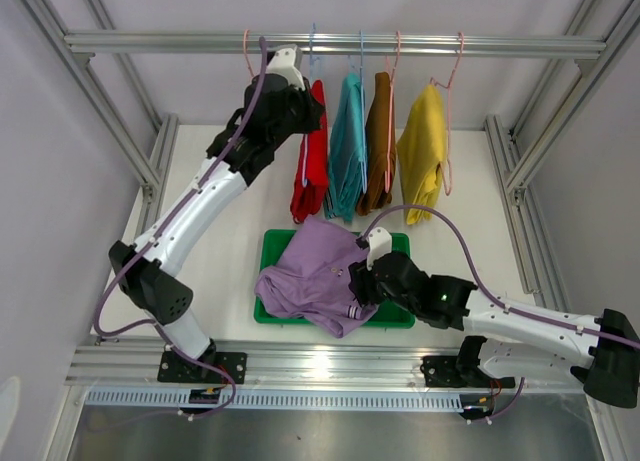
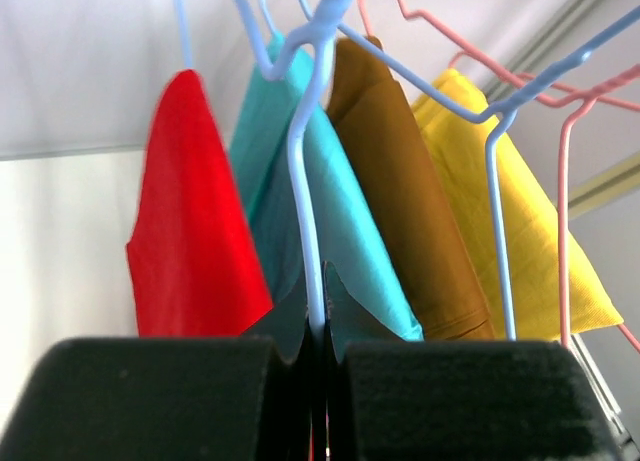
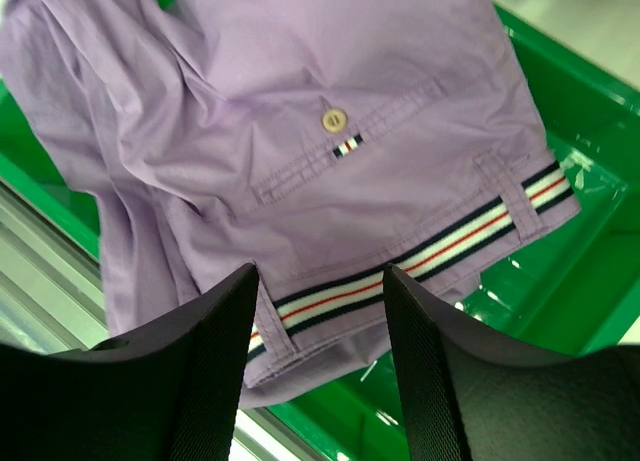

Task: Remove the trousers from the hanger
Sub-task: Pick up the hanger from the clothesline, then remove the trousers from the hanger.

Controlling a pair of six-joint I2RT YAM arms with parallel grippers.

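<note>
In the tray (image 1: pixel 396 317) the lilac pair (image 1: pixel 310 271) lies crumpled, the right fingers (image 3: pixel 215 351) spread apart just above its waistband. Beyond the tray, the left fingers (image 2: pixel 160 391) are clenched on a blue hanger (image 2: pixel 303 181). The red (image 1: pixel 312 161), teal (image 1: pixel 347 151), brown (image 1: pixel 378 146) and yellow (image 1: pixel 423 151) pairs hang beside it. They look light and limp, and are probably best pinched at a lower fold.

From here I see a white counter (image 1: pixel 470 211) lying flat between the aluminium uprights. Only one thing rests directly on it, a green tray (image 1: pixel 398 243), set near the front edge about midway across. The lilac trousers (image 1: pixel 310 276) lie crumpled in that tray, covering most of it and spilling over its left and near rims. I can't tell whether the cloth reaches the counter. Over the far side, a metal rail (image 1: pixel 180 43) carries the wire hangers (image 2: pixel 305 201).
</note>
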